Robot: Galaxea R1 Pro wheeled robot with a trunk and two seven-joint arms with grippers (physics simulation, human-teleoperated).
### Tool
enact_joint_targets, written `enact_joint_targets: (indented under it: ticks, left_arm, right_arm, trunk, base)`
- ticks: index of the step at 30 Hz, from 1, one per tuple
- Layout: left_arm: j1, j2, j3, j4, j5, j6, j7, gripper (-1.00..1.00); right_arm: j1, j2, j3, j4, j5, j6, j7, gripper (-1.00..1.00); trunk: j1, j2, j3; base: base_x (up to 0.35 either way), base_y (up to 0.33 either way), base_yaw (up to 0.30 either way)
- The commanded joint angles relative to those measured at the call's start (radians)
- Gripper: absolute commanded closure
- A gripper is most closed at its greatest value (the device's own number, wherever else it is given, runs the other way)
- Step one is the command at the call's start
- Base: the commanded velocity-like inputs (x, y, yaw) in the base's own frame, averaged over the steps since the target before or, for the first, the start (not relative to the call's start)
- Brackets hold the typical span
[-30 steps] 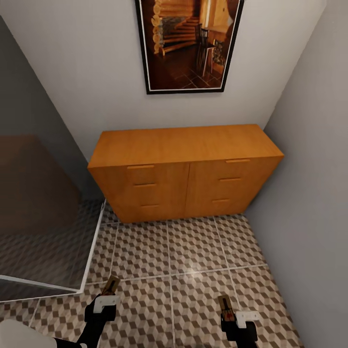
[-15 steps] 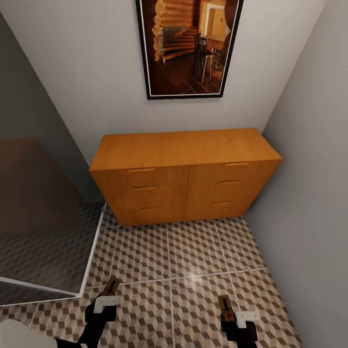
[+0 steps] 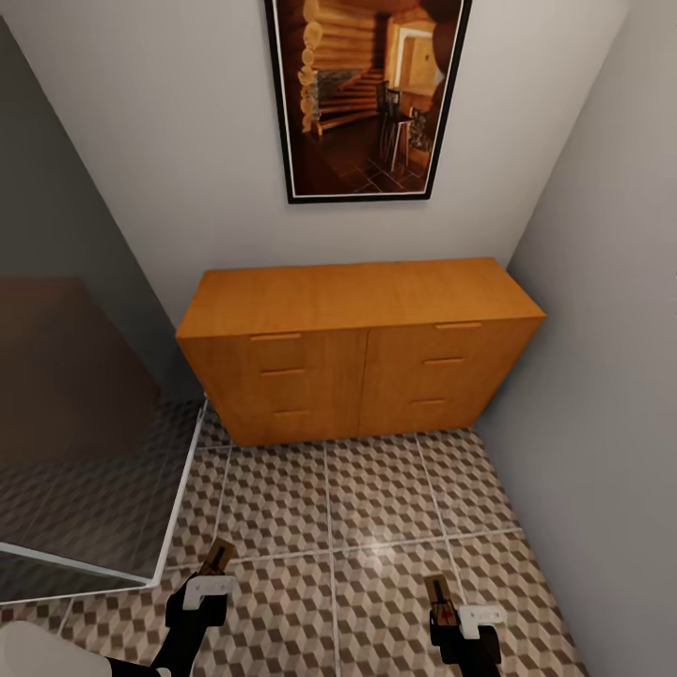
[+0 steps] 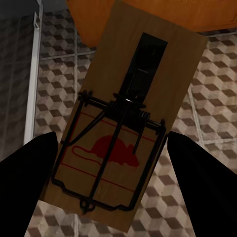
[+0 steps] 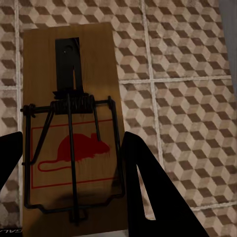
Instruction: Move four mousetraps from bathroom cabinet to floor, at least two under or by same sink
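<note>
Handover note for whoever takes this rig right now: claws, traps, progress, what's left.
Left claw: shut on a flat brown wooden mousetrap with a red mouse mark, held above the floor.
Right claw: shut on a second mousetrap of the same kind.
Orange-brown wooden six-drawer cabinet: straight ahead against the wall, all drawers shut.
Cube-patterned tiled bathroom floor: no trap on it in view.
Left: set both down by a sink; the other two traps' whereabouts are unknown.

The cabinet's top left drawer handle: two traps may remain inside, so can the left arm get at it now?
Probably not: the left end effector already holds a mousetrap, and the cabinet stands well ahead across bare floor.
</note>
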Motion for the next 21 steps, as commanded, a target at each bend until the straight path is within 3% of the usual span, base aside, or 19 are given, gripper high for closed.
enact_joint_targets:
  ticks: [1,21]
  left_arm:
    - [-0.002,0.0,-0.005,-0.003,-0.003,-0.003,0.009,1.0]
    - [-0.002,0.0,-0.005,-0.003,-0.003,0.0,0.009,1.0]
  right_arm:
    - [-0.001,-0.001,0.008,0.001,-0.001,-0.002,-0.012,1.0]
    - [-0.001,-0.001,0.007,0.001,-0.001,-0.002,-0.012,1.0]
  trunk:
    - [0.001,-0.002,0.0]
    - [0.001,-0.002,0.033]
  base:
    - [0.0,0.0,0.0]
    - [0.0,0.0,0.0]
